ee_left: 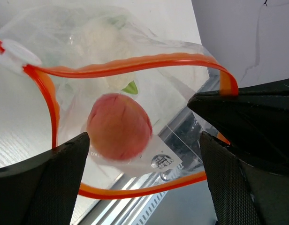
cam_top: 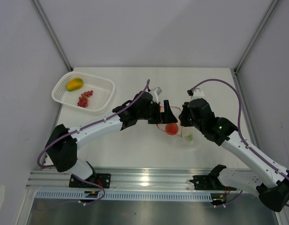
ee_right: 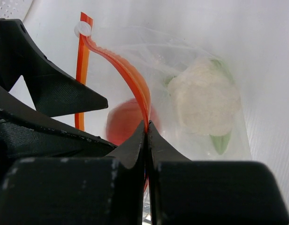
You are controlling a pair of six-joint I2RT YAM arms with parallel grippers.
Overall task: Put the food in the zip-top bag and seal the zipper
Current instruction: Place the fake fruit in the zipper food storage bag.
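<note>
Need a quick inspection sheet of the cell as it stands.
Surface: white table, arms bolted at its near edge.
Job's things: clear bag open, red fruit and white-green vegetable inside; mango and grapes in the basket.
Clutter: nothing seen.
Grippers: left gripper open at the bag mouth; right gripper shut on the zipper.
Cables: purple cables loop over the arms, apart from the bag.
Surroundings: white walls, metal rail.

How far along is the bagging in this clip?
Done: the red fruit and white-green vegetable are inside the zip-top bag. In hand: the right claw pinches the zipper, left claw open at the mouth. Left: mango and grapes in the basket, then sealing.
</note>
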